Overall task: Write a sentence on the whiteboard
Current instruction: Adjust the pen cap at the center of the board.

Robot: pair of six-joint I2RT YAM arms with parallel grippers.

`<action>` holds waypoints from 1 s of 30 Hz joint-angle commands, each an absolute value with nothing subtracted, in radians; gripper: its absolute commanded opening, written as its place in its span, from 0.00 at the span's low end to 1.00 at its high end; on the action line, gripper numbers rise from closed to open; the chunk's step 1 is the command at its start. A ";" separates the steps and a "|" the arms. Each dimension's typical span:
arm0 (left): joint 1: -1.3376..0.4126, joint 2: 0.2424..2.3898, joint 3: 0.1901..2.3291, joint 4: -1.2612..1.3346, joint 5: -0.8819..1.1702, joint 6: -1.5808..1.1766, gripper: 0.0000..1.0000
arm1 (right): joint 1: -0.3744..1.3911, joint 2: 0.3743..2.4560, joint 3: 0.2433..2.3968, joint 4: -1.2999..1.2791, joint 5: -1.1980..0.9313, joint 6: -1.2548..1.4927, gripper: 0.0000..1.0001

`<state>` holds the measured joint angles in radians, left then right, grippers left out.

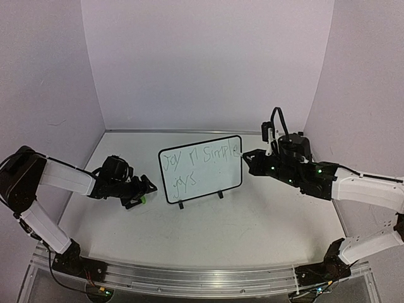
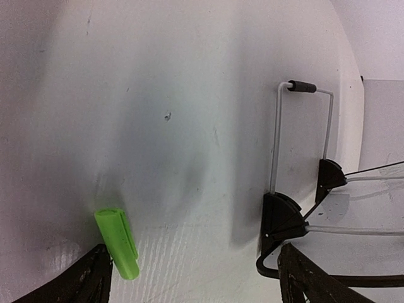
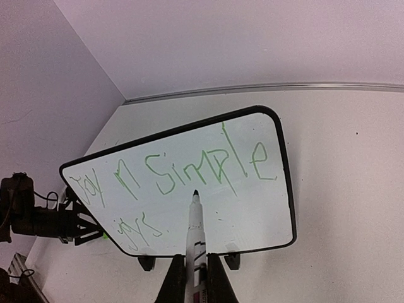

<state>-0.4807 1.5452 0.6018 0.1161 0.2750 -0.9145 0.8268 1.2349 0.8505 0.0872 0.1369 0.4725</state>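
The whiteboard [image 1: 208,180] stands on two black feet mid-table, its face tilted toward the right arm. The sentence [image 1: 201,158] runs across it in thin green lines, "Joy in Simple" above "joys" [image 3: 136,230]. My right gripper [image 1: 247,156] [image 3: 196,281] is shut on a white marker [image 3: 196,230]. Its dark tip points at the whiteboard [image 3: 252,208] just under "Simple"; whether it touches is unclear. My left gripper [image 1: 144,192] [image 2: 196,281] is open, low beside the board's left end. A green cap [image 2: 117,243] [image 1: 142,200] lies on the table by its left finger. A board foot [image 2: 282,218] shows on the right.
White enclosure walls close in the table on the left, back and right. An aluminium rail [image 1: 202,278] runs along the near edge between the arm bases. A wire stand [image 2: 302,87] sticks out from the board's feet.
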 commanded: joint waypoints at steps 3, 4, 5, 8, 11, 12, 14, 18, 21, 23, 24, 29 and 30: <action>-0.500 1.522 0.639 0.097 0.272 -0.922 0.90 | 0.827 1.249 0.884 0.104 0.136 0.480 0.00; -0.500 1.503 0.645 0.074 0.247 -0.913 0.90 | 0.827 1.248 0.882 0.105 0.136 0.480 0.00; -0.500 1.482 0.649 0.051 0.227 -0.904 0.90 | 0.827 1.246 0.882 0.105 0.138 0.480 0.00; -0.500 1.431 0.660 0.008 0.196 -0.885 0.91 | 0.827 1.244 0.882 0.105 0.140 0.480 0.00; -0.499 1.423 0.681 0.006 0.192 -0.876 0.91 | 0.827 1.246 0.884 0.104 0.140 0.480 0.00; -0.499 1.428 0.690 0.006 0.193 -0.873 0.91 | 0.827 1.247 0.885 0.104 0.140 0.480 0.00; -0.499 1.447 0.712 0.007 0.196 -0.864 0.91 | 0.827 1.248 0.888 0.104 0.138 0.480 0.00; -0.499 1.531 0.766 0.013 0.222 -0.846 0.91 | 0.827 1.246 0.891 0.104 0.139 0.477 0.00; -0.500 1.590 0.803 0.032 0.244 -0.840 0.91 | 0.827 1.238 0.891 0.103 0.145 0.474 0.00; -0.500 1.622 0.821 0.044 0.258 -0.835 0.91 | 0.827 1.231 0.887 0.104 0.150 0.474 0.00; -0.500 1.638 0.832 0.045 0.264 -0.830 0.91 | 0.827 1.229 0.885 0.103 0.153 0.474 0.00; -0.500 1.704 0.887 -0.046 0.275 -0.799 0.91 | 0.827 1.221 0.878 0.103 0.156 0.477 0.00; -0.500 1.707 0.890 -0.063 0.273 -0.793 0.91 | 0.827 1.219 0.877 0.103 0.157 0.477 0.00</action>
<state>-0.4984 1.6834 0.8277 0.0078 0.2594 -0.8353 0.8268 1.2491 0.8524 0.0872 0.1384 0.4725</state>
